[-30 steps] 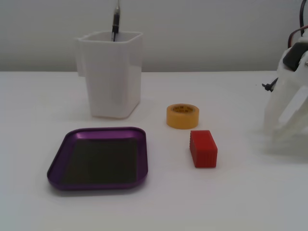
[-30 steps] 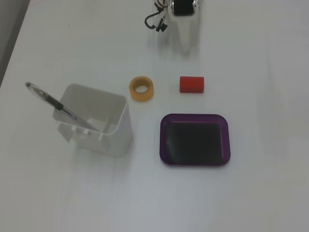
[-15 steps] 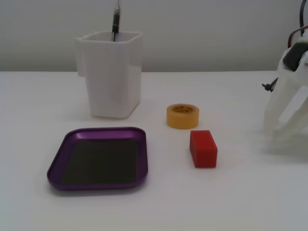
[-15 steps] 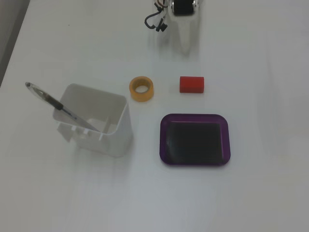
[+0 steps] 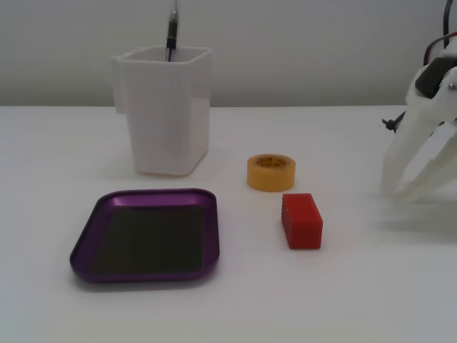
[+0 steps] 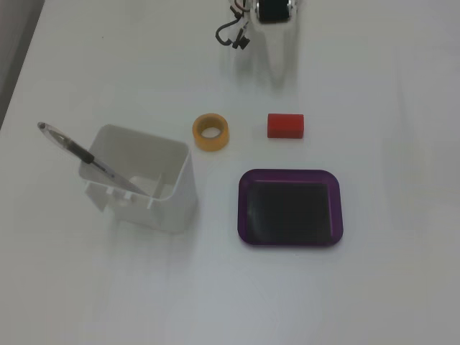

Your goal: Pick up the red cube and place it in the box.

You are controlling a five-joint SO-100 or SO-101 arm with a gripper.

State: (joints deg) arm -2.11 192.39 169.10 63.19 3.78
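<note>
Gripper (image 5: 394, 193) closed and empty at the right edge of a fixed view, white fingers angled down toward the table, well apart from the red cube (image 5: 301, 220). I am at the reach step: the cube lies beside the yellow tape roll (image 5: 270, 172) (untouched), the box (image 5: 208, 236) empty. Next I must swing over and straddle it.

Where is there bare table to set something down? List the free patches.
In a fixed view from above, the table is bare along the whole bottom edge below the box and white container, and all down the right side. It is crowded in the middle: tape roll and red cube sit between the gripper and box.
</note>
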